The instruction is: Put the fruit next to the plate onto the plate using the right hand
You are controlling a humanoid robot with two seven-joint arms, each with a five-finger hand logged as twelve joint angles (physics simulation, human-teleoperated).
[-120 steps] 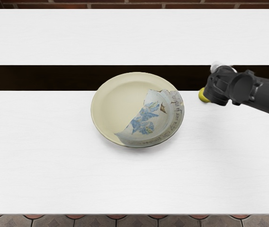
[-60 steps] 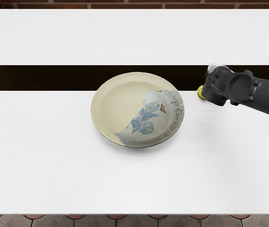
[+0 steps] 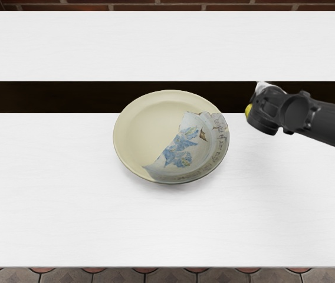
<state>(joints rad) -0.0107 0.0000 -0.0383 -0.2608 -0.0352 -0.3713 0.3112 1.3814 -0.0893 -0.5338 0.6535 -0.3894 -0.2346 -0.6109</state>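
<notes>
The right robot hand [image 3: 268, 110] reaches in from the counter's right side and hangs at the far edge, its dark back turned to the camera. It is wrapped around the fruit [image 3: 248, 110], of which only a small yellow sliver shows at the hand's left side; the individual fingers are mostly hidden behind the palm and wrist. The fruit sits at the far edge of the counter [image 3: 97, 218], to the right of the plate [image 3: 147, 127] and apart from it, not on it. The plate is deep and cream-coloured, with a blue-patterned patch on its right side, and it stands midway along the far edge, its far rim showing against a dark gap [image 3: 49, 97]. Beyond the gap lies a second white surface [image 3: 155, 47].
</notes>
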